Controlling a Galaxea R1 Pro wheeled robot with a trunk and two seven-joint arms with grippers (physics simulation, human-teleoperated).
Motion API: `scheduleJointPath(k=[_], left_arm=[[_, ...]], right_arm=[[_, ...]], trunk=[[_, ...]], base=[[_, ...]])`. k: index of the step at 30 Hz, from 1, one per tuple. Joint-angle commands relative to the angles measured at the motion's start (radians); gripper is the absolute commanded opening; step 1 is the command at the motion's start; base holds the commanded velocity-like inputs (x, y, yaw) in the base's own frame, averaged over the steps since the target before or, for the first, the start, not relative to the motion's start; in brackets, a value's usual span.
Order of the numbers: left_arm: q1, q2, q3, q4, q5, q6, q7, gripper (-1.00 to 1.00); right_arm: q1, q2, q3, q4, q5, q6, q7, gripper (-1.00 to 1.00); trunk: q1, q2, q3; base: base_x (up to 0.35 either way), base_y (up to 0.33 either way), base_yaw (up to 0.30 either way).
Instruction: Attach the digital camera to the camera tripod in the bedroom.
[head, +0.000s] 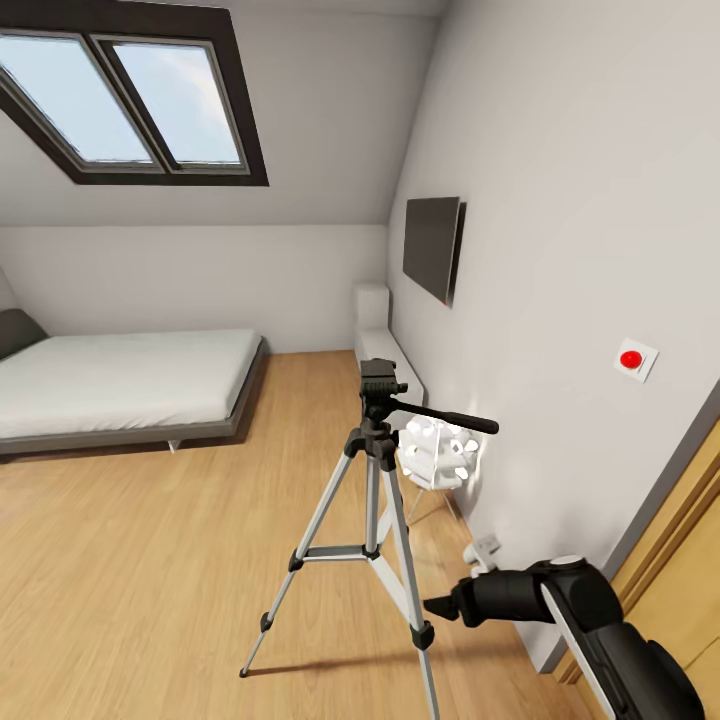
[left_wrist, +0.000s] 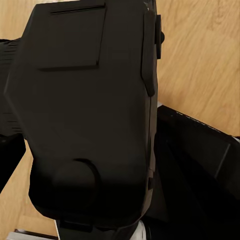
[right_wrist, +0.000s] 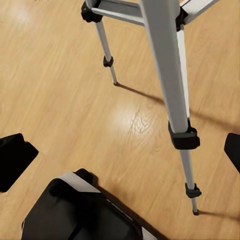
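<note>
Camera tripod (head: 372, 520) upright on floor (head: 150, 560)

R arm (head: 590, 625): enters head view at lower right, black casing w/ a white stripe, forearm angled up and toward view centre, then bent at the wrist so the end section runs roughly level. R gripper (head: 437, 606): low in head view, well above the floor, tapering to a dark tip pointing to the view's left. In R wrist view the R gripper (right_wrist: 120, 155) looks steeply down; its two dark fingertips (right_wrist: 12, 160) sit at opposite frame edges, jaws spread wide, nothing between them. Black, white-edged body part (right_wrist: 80, 215) below the gripper: poss. the robot's base or trunk, not certain. L gripper: jaw state cannot be told.
</note>
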Motion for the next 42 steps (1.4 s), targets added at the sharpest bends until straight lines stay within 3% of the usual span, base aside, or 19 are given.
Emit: scheduleJointPath(k=[1,6,9,12,17,22,32,37,38,42], left_arm=[[-0.001,0.0,-0.009,0.0,0.008,0.0,-0.002,-1.0],[-0.001,0.0,-0.008,0.0,0.008,0.0,-0.002,-1.0],[-0.001,0.0,-0.008,0.0,0.008,0.0,-0.002,-1.0],[-0.001,0.0,-0.008,0.0,0.008,0.0,-0.002,-1.0],[-0.001,-0.001,-0.008,0.0,0.006,0.0,-0.002,-1.0],[-0.001,-0.001,-0.009,0.0,0.004,0.0,-0.002,-1.0],[-0.001,-0.001,-0.009,0.0,0.003,0.0,-0.002,-1.0],[-0.001,-0.001,-0.009,0.0,0.004,0.0,-0.002,-1.0],[-0.001,-0.001,-0.009,0.0,0.004,0.0,-0.002,-1.0],[-0.001,-0.001,-0.009,0.0,0.005,0.0,-0.002,-1.0]], right_arm=[[-0.001,0.003,0.0,-0.001,0.008,0.002,0.005,1.0],[-0.001,0.027,-0.005,0.0,0.006,0.001,-0.021,1.0],[-0.001,0.057,-0.014,0.002,0.001,0.0,-0.065,1.0],[-0.001,0.122,-0.032,0.002,-0.001,-0.008,-0.134,1.0],[-0.001,0.185,-0.041,0.007,-0.002,-0.036,-0.185,1.0],[-0.001,0.21,-0.044,0.012,-0.006,-0.08,-0.203,1.0],[-0.002,0.216,-0.045,0.019,-0.007,-0.142,-0.211,1.0],[-0.021,0.234,-0.045,0.028,-0.01,-0.165,-0.261,1.0],[-0.09,0.274,-0.044,0.086,-0.012,-0.17,-0.325,1.0],[-0.18,0.298,-0.045,0.206,-0.012,-0.172,-0.354,1.0]], trunk=[[0.0,-0.002,-0.002],[0.0,-0.002,-0.002],[0.0,-0.002,-0.002],[0.0,-0.002,-0.002],[0.0,-0.002,-0.002],[0.0,-0.002,-0.002],[0.0,-0.002,-0.002],[0.0,-0.002,-0.002],[0.0,-0.002,-0.002],[0.0,-0.002,-0.002]], base=[[0.0,0.0,0.0],[0.0,0.0,0.0],[0.0,0.0,0.0],[0.0,0.0,0.0],[0.0,0.0,0.0],[0.0,0.0,0.0],[0.0,0.0,0.0],[0.0,0.0,0.0],[0.0,0.0,0.0],[0.0,0.0,0.0]])
